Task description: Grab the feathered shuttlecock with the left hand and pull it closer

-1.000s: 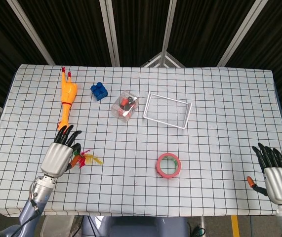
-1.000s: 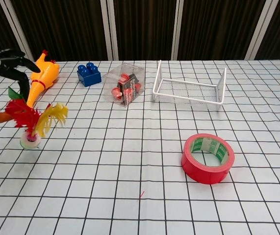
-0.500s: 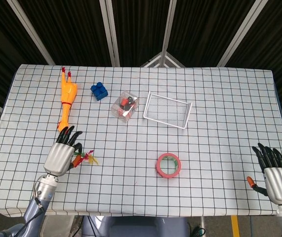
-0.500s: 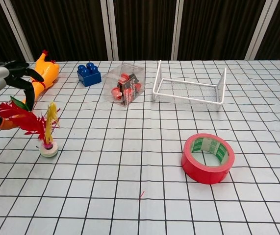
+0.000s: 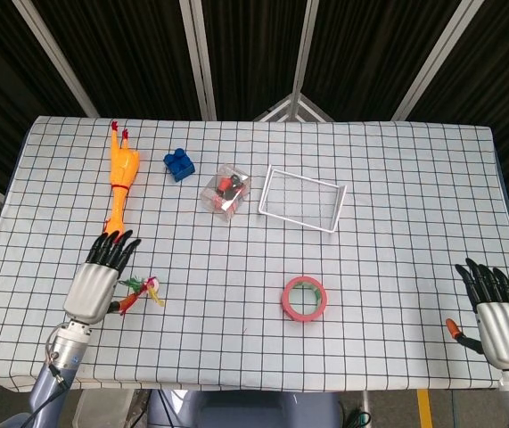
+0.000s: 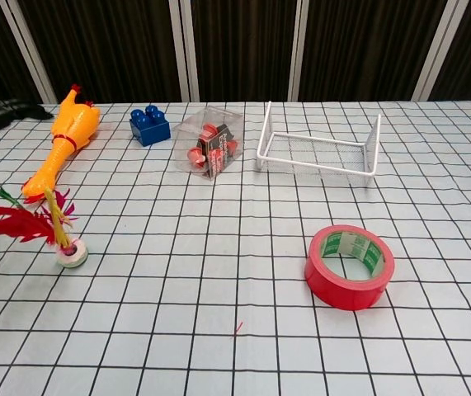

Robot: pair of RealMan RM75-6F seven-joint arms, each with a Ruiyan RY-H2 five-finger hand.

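The feathered shuttlecock [image 5: 140,292] has red, yellow and green feathers and a white round base [image 6: 72,256]. It lies tilted on the checked tablecloth at the near left, and its red feathers [image 6: 8,221] stretch left toward my left hand [image 5: 94,283]. That hand sits right beside it, with the feathers loose at its thumb side. In the chest view only the hand's dark fingertips [image 6: 4,113] show, at the left edge. My right hand [image 5: 501,323] rests open at the near right corner, holding nothing.
A yellow rubber chicken [image 5: 120,178] lies beyond the left hand. A blue brick [image 5: 179,164], a clear box [image 5: 226,191] and a white wire basket [image 5: 303,199] stand mid-table. A red tape roll [image 6: 350,266] lies near the front centre.
My left hand has drawn back toward the near edge and a little left. The shuttlecock stayed roughly where it was, its feathers now leaning left. The right hand has not moved.
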